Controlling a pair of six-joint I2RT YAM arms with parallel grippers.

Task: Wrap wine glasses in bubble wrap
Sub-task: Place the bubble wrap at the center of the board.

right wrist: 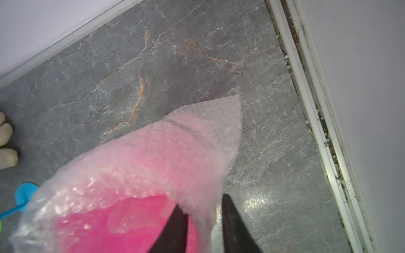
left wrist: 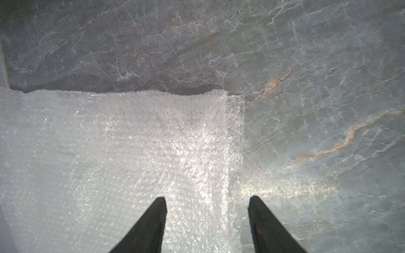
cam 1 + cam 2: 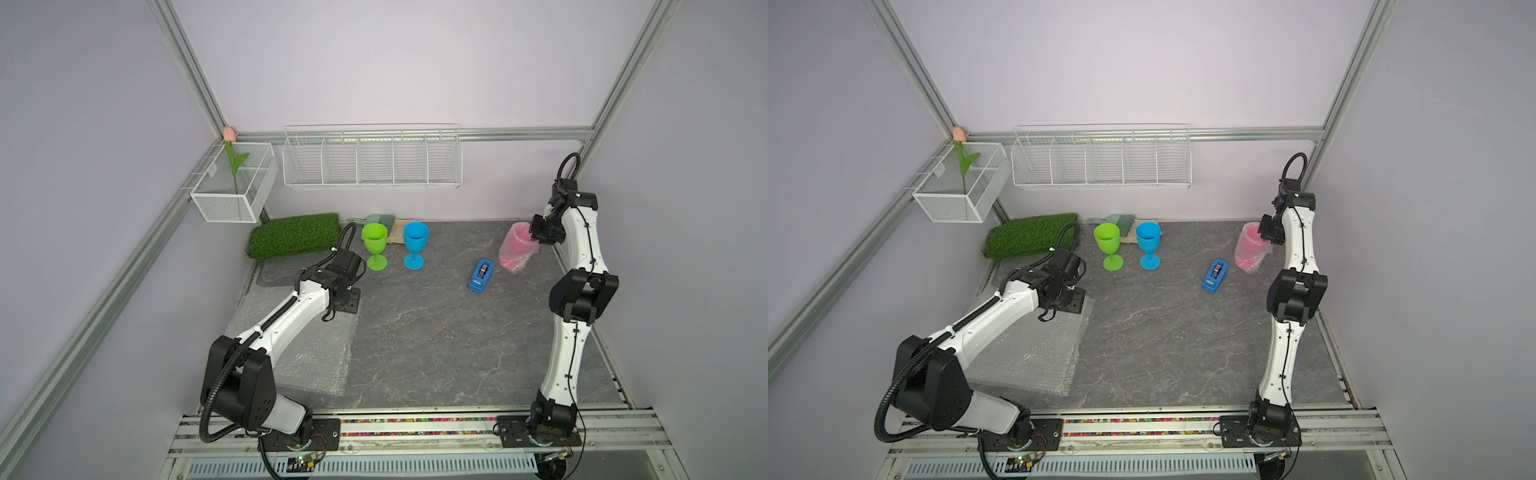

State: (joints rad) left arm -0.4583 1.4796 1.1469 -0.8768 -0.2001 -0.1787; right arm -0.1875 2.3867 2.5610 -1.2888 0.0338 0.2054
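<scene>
right jaws parted, wrap's rim between them (gap visible beside it); arm stretched to far-right corner | bubble wrap (image 1: 175, 149) sleeves pink goblet (image 1: 135, 223) | left jaws well apart, empty, low over flat sheets (image 2: 109, 153) edge | green goblet (image 3: 375, 245), blue goblet (image 3: 415, 244) upright far-centre | tape dispenser (image 3: 481, 275) between blue and pink on worktop (image 3: 436, 332)

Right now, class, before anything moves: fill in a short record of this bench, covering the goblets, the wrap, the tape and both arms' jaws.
wrapped: pink goblet, far right
unwrapped: green goblet and blue goblet, upright, side by side at the back
spare wrap: flat sheets, under the left arm
tape dispenser: on the table between blue goblet and pink goblet
left jaws: open, above the flat sheets' edge
right jaws: open, astride the pink goblet's wrapped rim
</scene>
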